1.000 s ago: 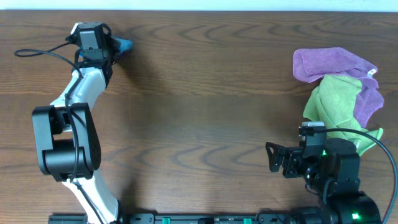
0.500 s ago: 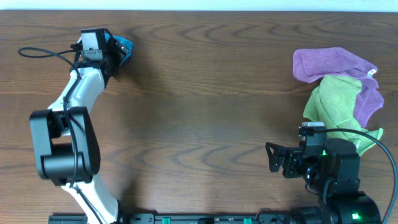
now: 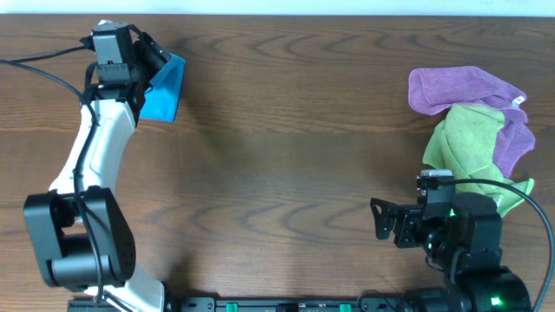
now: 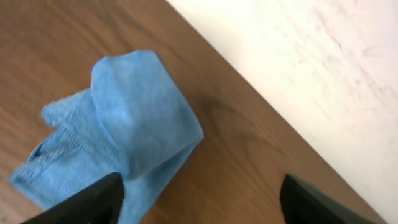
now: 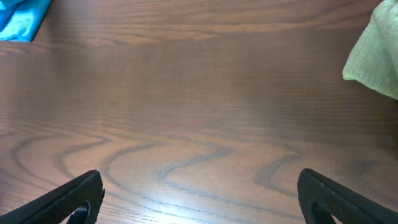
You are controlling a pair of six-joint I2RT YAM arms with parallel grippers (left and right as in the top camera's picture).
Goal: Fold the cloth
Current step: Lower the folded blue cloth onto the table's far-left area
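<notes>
The sky-blue cloth [image 3: 163, 91] lies bunched in a rough fold at the far left of the table, near the back edge. The left wrist view shows the cloth [image 4: 124, 118] as a layered heap with one pointed flap up. My left gripper [image 3: 153, 57] hovers at the cloth's back end, open. In the left wrist view the left gripper [image 4: 199, 205] has one finger over the cloth's edge and the other over bare wood; nothing is pinched. My right gripper [image 3: 379, 219] stands open at the front right, far from the cloth [image 5: 22, 18], with the right gripper [image 5: 199, 199] over bare wood.
A purple cloth [image 3: 460, 89] and a lime-green cloth [image 3: 468, 143] are heaped together at the right side, just behind the right arm. The green cloth's corner [image 5: 376, 59] shows in the right wrist view. The table's back edge [image 4: 261, 93] runs close behind the blue cloth.
My left gripper has opened and let the blue cloth go, and the arm has risen a little. More of the cloth now shows on the table. The right arm is still.
</notes>
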